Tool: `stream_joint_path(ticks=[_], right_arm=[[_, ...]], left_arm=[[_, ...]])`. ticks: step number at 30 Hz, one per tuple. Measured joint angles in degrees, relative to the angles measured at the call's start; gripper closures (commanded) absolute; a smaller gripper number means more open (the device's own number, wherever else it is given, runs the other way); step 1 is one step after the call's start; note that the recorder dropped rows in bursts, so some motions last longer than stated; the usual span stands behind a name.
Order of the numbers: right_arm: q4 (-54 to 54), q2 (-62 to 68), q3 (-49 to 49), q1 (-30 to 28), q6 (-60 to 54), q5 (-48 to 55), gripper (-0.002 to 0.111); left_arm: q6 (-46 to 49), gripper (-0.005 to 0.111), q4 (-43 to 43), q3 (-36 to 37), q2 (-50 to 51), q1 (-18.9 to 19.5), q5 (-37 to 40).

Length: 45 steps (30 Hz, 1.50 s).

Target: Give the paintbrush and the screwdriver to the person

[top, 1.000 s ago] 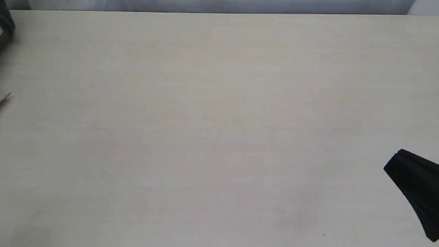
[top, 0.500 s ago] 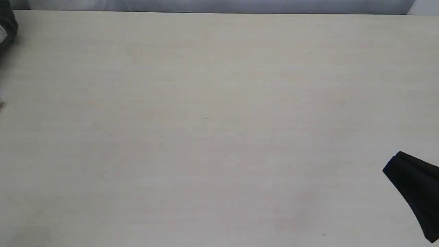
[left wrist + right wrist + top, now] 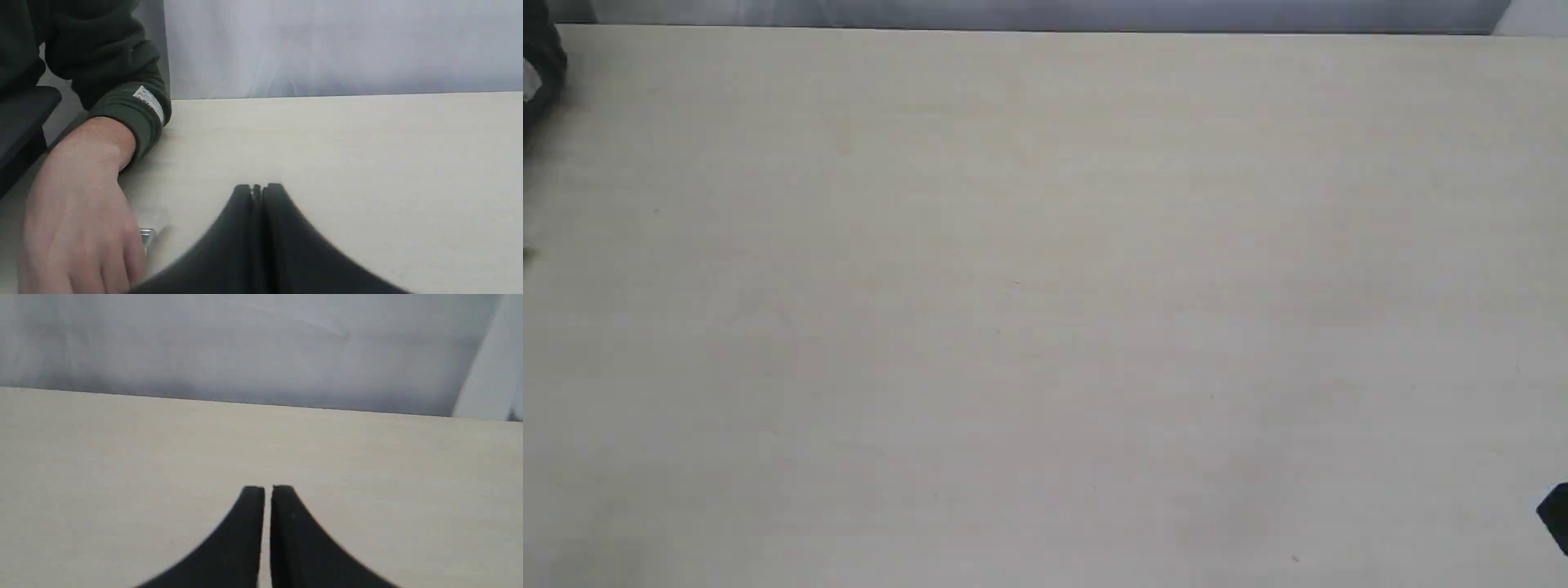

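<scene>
The person's hand (image 3: 77,196), bare with a dark green sleeve (image 3: 118,81), rests palm down on the table beside my left gripper (image 3: 257,188). That gripper is shut with nothing between its fingers. A small silver metal piece (image 3: 146,236) peeks out from under the hand; I cannot tell whether it is the paintbrush's band. The screwdriver is out of view. My right gripper (image 3: 267,489) hovers over bare table, its fingers shut on nothing. In the exterior view only its black tip (image 3: 1556,514) shows at the lower right edge, and the sleeve (image 3: 539,73) shows at the upper left corner.
The pale wooden table (image 3: 1045,294) fills the exterior view. A grey-white backdrop (image 3: 1045,12) runs along its far edge. A dark chair or seat edge (image 3: 24,106) stands beside the person's arm.
My right gripper has pulled back toward the lower right edge of the exterior view, leaving only its tip visible. A thin object at the left edge has slipped out of view.
</scene>
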Motion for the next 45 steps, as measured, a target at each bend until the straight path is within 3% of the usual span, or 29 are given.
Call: stream_joint_path(ticks=[9, 45], right_arm=[[0.0, 0.0, 0.0, -7.6, 0.0, 3.6, 0.104], [-1.3, 0.0, 0.0, -8.1, -2.2, 7.0, 0.104]], left_arm=[[0.0, 0.107, 0.0, 0.0, 0.0, 0.0, 0.0], [0.0, 0.107, 0.0, 0.0, 0.0, 0.0, 0.0]])
